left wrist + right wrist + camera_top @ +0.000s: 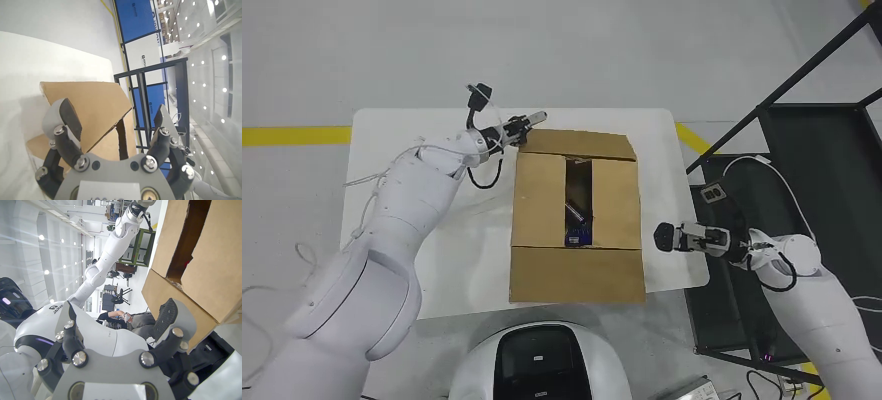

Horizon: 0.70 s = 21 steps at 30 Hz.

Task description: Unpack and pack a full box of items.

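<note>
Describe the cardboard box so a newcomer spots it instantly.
Start at the white table. The cardboard box sits on its half nearer the black rack. It is the one brown thing there, its top flaps parted by a narrow dark slot.

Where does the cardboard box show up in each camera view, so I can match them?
Top view: the cardboard box sits in the middle of the white table, flaps partly shut.
Left wrist view: the box lies just ahead of the open left gripper, one flap raised.
Right wrist view: the box is close beside one finger of the open right gripper.
Shared landmark: the dark gap between the flaps.
</note>
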Each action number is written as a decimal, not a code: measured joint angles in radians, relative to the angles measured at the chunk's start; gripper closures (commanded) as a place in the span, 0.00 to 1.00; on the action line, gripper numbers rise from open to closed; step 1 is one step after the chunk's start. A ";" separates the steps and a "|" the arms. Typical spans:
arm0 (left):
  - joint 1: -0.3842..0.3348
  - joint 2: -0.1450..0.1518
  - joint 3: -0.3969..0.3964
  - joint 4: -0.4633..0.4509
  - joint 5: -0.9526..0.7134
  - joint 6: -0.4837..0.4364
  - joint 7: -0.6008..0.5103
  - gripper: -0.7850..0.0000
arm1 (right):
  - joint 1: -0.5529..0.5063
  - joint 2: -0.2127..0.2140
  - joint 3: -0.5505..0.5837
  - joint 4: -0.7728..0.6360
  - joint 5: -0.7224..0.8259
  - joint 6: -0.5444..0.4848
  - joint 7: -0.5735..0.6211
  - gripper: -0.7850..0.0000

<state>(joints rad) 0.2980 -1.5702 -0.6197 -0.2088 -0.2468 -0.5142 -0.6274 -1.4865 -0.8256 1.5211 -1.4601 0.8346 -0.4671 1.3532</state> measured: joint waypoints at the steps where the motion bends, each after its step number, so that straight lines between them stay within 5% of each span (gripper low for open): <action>1: 0.001 0.000 -0.004 0.004 -0.003 0.002 -0.019 0.00 | 0.002 -0.001 -0.003 0.001 -0.003 0.001 0.001 0.00; 13: 0.016 0.022 -0.041 0.029 -0.005 -0.042 -0.128 0.00 | 0.029 -0.012 -0.035 0.008 -0.017 0.019 0.019 0.00; 21: 0.004 0.061 -0.096 0.048 -0.038 -0.159 -0.039 0.00 | 0.072 -0.016 -0.070 0.005 -0.108 0.012 0.012 0.00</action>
<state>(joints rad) 0.3022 -1.5094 -0.7156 -0.1609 -0.2847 -0.6730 -0.6660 -1.4146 -0.8415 1.4510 -1.4549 0.7269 -0.4550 1.3652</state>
